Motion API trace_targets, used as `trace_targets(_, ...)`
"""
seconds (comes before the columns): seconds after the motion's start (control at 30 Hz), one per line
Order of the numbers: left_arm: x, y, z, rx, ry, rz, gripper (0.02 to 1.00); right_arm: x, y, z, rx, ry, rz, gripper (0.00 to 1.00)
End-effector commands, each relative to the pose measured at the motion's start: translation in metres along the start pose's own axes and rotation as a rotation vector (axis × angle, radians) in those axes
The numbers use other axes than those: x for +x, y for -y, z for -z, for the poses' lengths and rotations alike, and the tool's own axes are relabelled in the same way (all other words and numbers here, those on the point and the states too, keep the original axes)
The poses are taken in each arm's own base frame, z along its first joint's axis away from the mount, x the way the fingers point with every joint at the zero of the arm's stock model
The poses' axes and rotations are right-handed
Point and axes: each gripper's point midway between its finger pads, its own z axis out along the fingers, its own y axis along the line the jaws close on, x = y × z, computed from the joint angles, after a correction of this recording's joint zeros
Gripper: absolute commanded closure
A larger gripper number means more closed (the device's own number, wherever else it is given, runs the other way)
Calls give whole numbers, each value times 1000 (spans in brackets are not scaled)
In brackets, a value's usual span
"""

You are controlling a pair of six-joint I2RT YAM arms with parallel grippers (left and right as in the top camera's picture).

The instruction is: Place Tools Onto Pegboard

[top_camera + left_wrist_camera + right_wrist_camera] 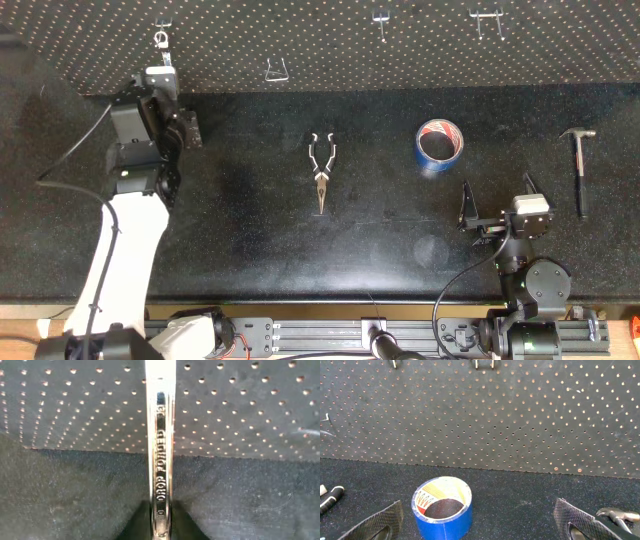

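Left wrist view: left gripper [160, 531], closed on the wrench [160, 435], holds it upright ahead, facing the pegboard [75, 405], presumably for hanging.

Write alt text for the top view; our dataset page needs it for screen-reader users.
The left gripper holds a wrench at the pegboard, near a hook at its left end. On the black mat lie pliers, a blue tape roll and a hammer; the right gripper is open, facing the tape roll.

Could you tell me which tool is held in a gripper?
The wrench, clamped in the left gripper; the pliers, tape roll and hammer lie loose on the table.
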Motion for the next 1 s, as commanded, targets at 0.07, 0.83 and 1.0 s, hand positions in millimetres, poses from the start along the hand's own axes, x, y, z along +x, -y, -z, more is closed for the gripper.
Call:
trace_targets(0.07,-9,-8,4,-45,-6,5,23,1,-1,0,-5,0,14,23)
trace_targets(0.83,108,234,14,114,-705,92,23,1,-1,0,-5,0,15,23)
trace_targets(1.0,103,256,-10,136,-732,70,23,1,-1,0,-5,0,15,23)
